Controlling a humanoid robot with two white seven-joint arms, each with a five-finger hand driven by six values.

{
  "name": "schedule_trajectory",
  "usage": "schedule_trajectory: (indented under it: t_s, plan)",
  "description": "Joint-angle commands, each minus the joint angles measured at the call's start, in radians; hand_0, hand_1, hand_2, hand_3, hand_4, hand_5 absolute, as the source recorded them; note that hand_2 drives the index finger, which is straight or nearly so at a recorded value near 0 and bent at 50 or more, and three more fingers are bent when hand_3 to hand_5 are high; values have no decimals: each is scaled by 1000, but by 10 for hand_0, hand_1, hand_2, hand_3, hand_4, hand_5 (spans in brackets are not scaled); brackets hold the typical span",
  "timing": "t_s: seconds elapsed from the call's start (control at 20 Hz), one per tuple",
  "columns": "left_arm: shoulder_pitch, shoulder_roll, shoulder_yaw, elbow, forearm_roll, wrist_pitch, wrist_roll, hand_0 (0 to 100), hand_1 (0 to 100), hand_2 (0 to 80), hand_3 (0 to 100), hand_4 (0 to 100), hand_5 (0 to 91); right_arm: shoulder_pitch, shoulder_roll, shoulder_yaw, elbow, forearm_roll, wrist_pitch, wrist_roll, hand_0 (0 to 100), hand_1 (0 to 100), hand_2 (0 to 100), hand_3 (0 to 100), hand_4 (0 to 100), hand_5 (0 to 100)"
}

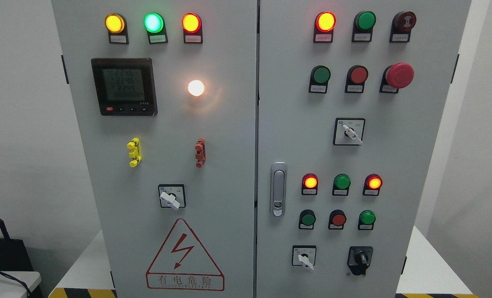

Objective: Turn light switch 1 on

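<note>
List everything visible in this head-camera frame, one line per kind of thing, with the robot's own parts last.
Cabinet: one, grey, two doors, fills the frame.
Top lamps: three, yellow, green, red, all lit, left door top.
Meter: one, black with lit display, left door upper left.
White lamp: one, lit, right of the meter.
Clips: two, yellow and red, left door middle.
Rotary switches: three white-handled, one on the left door and two on the right; one black, right door bottom.
Warning triangle: one, red outline, left door bottom.
Door handle: one, silver, right door left edge.
Emergency stop: one, red mushroom, right door upper right.
Right door lamps and buttons: eleven round, red, green and one dark.
Robot hands: none in view.
</note>
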Motion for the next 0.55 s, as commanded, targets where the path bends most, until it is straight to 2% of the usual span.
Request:
schedule_trajectory:
  t_s: [0.0, 0.5]
  plan:
    - [-12, -59, -182, 137, -65, 12, 7, 507, 0, 0, 0, 0, 0, 0, 0, 0, 0, -17, -1, 0, 120, 389, 0, 0, 0, 0]
    - [-11, -60, -178, 138, -59, 15, 4, 474, 0, 0, 0, 0, 0, 0, 0, 0, 0, -17, 1, 0, 120, 389, 0, 0, 0, 0]
